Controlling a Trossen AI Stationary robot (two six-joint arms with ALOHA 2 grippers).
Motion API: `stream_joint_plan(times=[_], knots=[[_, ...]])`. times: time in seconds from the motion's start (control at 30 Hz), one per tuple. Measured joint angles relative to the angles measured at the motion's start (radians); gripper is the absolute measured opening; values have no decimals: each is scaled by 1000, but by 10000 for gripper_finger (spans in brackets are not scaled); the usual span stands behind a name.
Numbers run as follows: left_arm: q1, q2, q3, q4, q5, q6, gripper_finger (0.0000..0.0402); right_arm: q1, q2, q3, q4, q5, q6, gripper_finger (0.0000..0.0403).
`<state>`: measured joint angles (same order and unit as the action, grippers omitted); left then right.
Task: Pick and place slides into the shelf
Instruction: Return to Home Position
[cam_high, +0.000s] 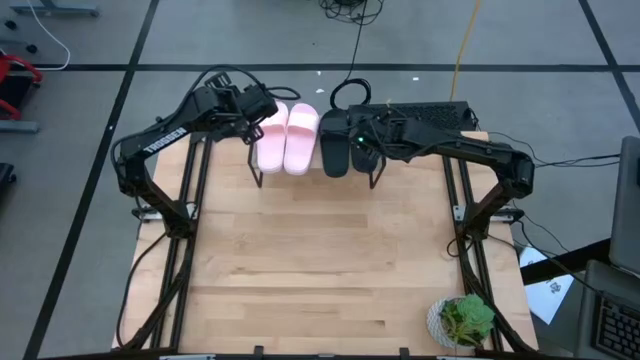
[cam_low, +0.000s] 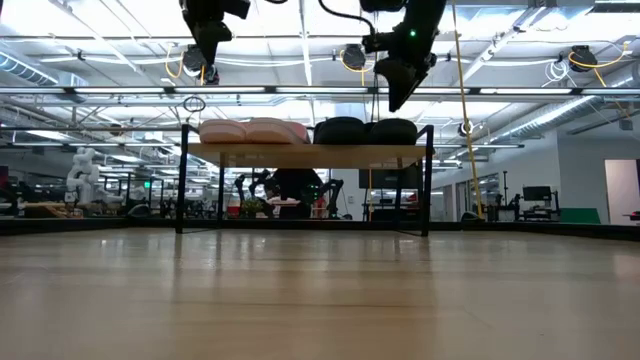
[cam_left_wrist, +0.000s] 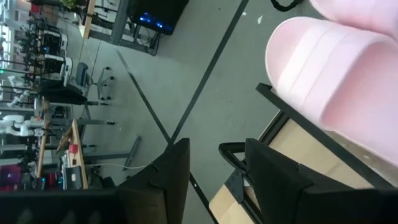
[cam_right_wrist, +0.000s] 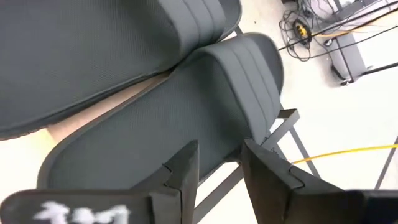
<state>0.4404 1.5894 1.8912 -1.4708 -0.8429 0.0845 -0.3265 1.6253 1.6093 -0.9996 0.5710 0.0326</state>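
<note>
Two black slides (cam_high: 337, 150) are only partly readable from above: the right gripper (cam_right_wrist: 221, 167) hangs over the outer one and hides most of it. From table height we see all four slides end-on only, as rounded humps, so their straps are lost to us there. The shelf (cam_low: 305, 154) is nearly all covered from above. Its light board shows plainly in the low view alone, with the two pink slides (cam_high: 272, 140) side by side on it and the black pair close beside them in one row. Each wrist view cuts its slides off at the frame edge.

The right gripper sits above the black pair, clear of them, its fingers (cam_right_wrist: 183, 174) apart with nothing between. The left gripper (cam_left_wrist: 214, 165) is near the outer pink slide, higher than it and not touching, its fingers (cam_left_wrist: 165, 180) likewise apart and empty. We find the shelf at the far edge of the table (cam_high: 320, 270).
</note>
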Motion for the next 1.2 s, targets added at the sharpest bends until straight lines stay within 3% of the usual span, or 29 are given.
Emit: stream_joint_plan(times=[0.47, 0.67, 1.0, 1.2], knots=[[118, -18, -1, -101, -23, -78, 161, 102, -117, 0, 38, 0, 26, 112], [144, -160, -1, -93, -1, -126, 161, 178, -212, 0, 135, 7, 34, 112], [142, -533, 0, 55, 425, -192, 161, 262, -430, 2, 378, 31, -31, 112], [140, -680, 1, 63, 590, -301, 161, 286, -569, 2, 305, 29, -1, 112]])
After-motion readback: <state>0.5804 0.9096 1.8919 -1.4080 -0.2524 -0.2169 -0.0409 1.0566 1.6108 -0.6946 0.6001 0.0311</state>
